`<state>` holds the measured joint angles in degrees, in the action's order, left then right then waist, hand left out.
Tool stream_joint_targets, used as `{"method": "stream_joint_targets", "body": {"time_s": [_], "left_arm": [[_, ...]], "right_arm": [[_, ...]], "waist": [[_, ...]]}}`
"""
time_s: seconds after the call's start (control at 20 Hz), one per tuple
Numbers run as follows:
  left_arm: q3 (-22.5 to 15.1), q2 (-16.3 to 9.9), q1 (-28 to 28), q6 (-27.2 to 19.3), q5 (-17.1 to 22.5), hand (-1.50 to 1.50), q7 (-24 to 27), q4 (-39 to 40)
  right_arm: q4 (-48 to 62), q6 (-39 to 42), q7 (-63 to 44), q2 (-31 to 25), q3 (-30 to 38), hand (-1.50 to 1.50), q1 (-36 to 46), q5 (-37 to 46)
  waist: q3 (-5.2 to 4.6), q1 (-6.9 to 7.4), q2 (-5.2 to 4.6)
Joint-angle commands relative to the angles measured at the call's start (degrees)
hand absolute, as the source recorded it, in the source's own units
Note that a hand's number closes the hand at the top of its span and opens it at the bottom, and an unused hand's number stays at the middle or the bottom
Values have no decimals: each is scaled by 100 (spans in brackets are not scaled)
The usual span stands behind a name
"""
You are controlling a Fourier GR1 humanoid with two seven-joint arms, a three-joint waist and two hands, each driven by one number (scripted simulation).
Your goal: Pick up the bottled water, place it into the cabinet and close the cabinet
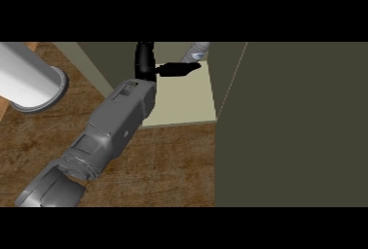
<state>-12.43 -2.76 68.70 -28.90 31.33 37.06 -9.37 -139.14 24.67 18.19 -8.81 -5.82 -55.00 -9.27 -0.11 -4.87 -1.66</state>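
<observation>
In the head view, the bottled water (195, 50) stands at the back of the cabinet's pale shelf (185, 97), right behind the thumb of the one hand (152, 63) in sight, its lower end covered. That hand is open, fingers cut off by the top edge, thumb pointing right toward the bottle. The dark olive cabinet door (295, 126) fills the right side. Brown wooden counter (158, 165) lies below, with a large white cylinder (28, 75) at upper left. The bottle looks greyish-clear, tilted, only partly visible
</observation>
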Motion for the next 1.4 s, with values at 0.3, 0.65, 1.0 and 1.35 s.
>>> {"method": "stream_joint_targets", "body": {"time_s": [0.3,0.65,1.0,1.35], "left_arm": [[97,271,-315,671,57,-150,362,-411],[-168,275,-770,525,255,-150,82,-1212],[-946,276,-2169,1059,511,-150,144,-2800],[-1566,276,-3280,1439,572,-150,-92,-4314]], "right_arm": [[-344,-175,-418,175,-271,-150,-62,-226],[-782,-227,-604,212,-419,-150,-326,-190],[-737,-366,-699,240,-546,-150,-394,-41],[-910,-607,-768,280,-629,-150,-364,108]], "waist": [[9,295,135],[8,295,179],[7,451,218],[8,524,227]]}}
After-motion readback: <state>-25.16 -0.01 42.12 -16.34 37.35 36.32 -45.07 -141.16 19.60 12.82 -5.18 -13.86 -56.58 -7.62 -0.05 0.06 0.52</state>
